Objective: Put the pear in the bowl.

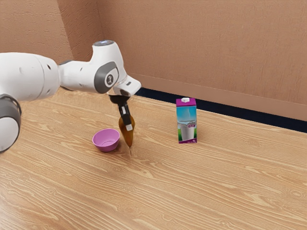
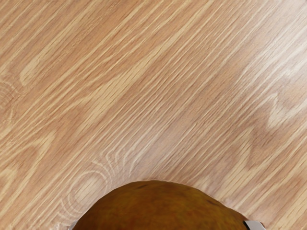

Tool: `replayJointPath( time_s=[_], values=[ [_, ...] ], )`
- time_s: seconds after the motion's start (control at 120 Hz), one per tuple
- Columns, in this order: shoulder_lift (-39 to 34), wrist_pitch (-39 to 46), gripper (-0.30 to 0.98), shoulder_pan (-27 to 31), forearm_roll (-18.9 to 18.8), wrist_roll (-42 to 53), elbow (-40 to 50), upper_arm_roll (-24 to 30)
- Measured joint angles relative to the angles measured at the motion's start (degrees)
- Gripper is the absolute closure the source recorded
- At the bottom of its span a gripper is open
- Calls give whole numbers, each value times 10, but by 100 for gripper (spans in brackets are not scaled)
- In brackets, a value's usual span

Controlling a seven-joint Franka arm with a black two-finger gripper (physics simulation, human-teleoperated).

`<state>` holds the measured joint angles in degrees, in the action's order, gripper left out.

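Observation:
My gripper (image 1: 128, 126) is shut on the brown pear (image 1: 129, 137), which hangs with its narrow end pointing down, just to the exterior view's right of the pink bowl (image 1: 106, 141). How far the pear's tip is from the tabletop, I cannot tell. The bowl stands upright, and the inside that shows holds nothing. In the wrist view, the pear's rounded brown side (image 2: 160, 208) lies between the two fingertips of my gripper (image 2: 164, 226), one at each side of it.
A milk carton (image 1: 187, 122) in purple and blue stands upright on the wooden table (image 1: 216, 187), toward the exterior view's right of the pear. Behind the table's far edge rises a brown wall.

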<state>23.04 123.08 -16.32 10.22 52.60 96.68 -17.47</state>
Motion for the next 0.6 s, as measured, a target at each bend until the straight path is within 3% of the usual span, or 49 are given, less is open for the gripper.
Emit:
replayJointPath(
  time_s=[0.242, 0.6],
  values=[
    [-2, -32, 46, 3, -15, -2, -15, -58],
    [13, -40, 45, 15, 1, 2, -10, -73]
  ],
)
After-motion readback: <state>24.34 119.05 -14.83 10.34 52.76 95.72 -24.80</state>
